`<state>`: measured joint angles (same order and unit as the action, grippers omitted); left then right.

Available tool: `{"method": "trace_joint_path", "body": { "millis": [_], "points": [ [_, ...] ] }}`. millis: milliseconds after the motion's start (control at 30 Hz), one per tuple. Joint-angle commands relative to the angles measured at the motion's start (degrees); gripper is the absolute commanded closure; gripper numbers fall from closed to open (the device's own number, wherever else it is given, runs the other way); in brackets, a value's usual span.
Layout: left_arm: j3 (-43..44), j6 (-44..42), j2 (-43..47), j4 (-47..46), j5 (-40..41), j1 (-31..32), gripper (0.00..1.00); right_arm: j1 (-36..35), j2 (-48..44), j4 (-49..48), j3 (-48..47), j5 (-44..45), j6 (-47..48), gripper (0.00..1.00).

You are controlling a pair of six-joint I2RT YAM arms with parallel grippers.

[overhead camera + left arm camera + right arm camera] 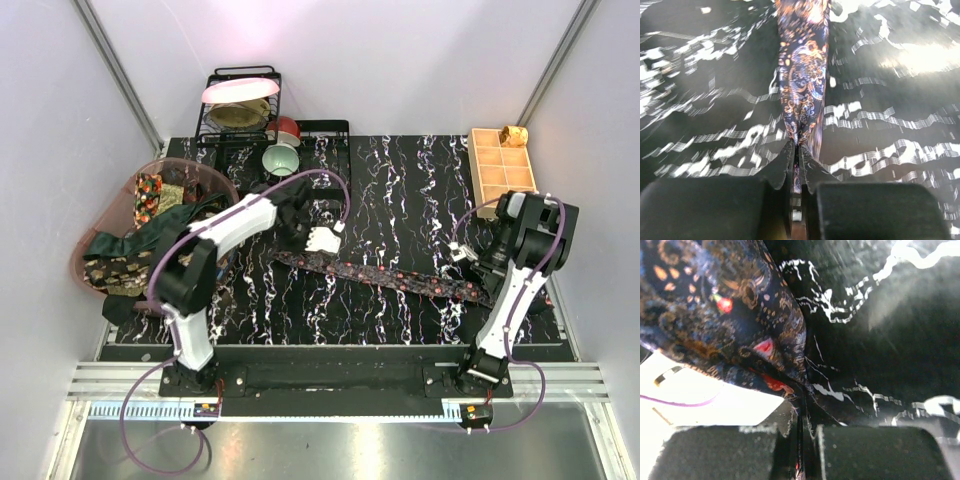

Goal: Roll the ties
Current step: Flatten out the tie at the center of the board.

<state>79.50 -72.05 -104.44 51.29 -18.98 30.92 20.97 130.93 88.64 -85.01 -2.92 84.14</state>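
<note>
Across the whole top view: black bench point(400, 180) with white veining, pale walls around.
At the near edge: two arms, bases side by side, both reaching in over the bench.
At far left: pinkish basket point(200, 170) partly off the bench edge, stuffed with loose ties, among them a dark green one point(150, 235) and a brown-gold patterned one point(150, 190), tangled, none rolled.
At back left: black wire dish rack point(215, 105) holding a pink plate point(240, 90) on top.
At back right: tan gridded tray point(500, 170), with a small brown item point(514, 135) in its far right compartment, too small to identify.
Across bench centre: one dark tie with red dots point(390, 277), laid out long and flat, unrolled, running from below the left arm's wrist to beyond the right arm's wrist, slanting slightly nearer toward the right.
At the tie's left end: left gripper point(797, 148), jaws pinched together on the fabric, tie stretching straight away from it in the wrist view.
Short of the tie's right end: right gripper point(801, 399), jaws likewise closed on the fabric, with bunched cloth lifted above the fingertips.
Just in front of the rack: pale green cup point(282, 158) and red cup point(287, 128), close together.
</note>
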Motion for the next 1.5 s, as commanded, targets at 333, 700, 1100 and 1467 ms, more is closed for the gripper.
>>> {"method": "trace_joint_path", "body": {
  "millis": [333,700,1100,1467],
  "points": [
    [3.55,1.30,-7.97,-2.16,2.82,-1.65,0.70,-0.76,12.06,4.87,-13.86,-2.09,-6.53,0.75],
    [12.33,15.26,-1.99,-13.55,-13.53,4.32,0.01,-1.20,12.68,4.79,-12.72,-4.02,-6.80,0.69],
    [31.84,29.95,-22.63,-23.68,-14.33,20.67,0.01,-1.55,11.54,4.79,-11.23,-6.05,-6.71,0.72],
    [44.22,39.45,-35.73,-24.76,-8.63,25.42,0.01,-4.36,7.76,4.79,-9.38,-5.52,-6.09,0.71]
  ]
}}
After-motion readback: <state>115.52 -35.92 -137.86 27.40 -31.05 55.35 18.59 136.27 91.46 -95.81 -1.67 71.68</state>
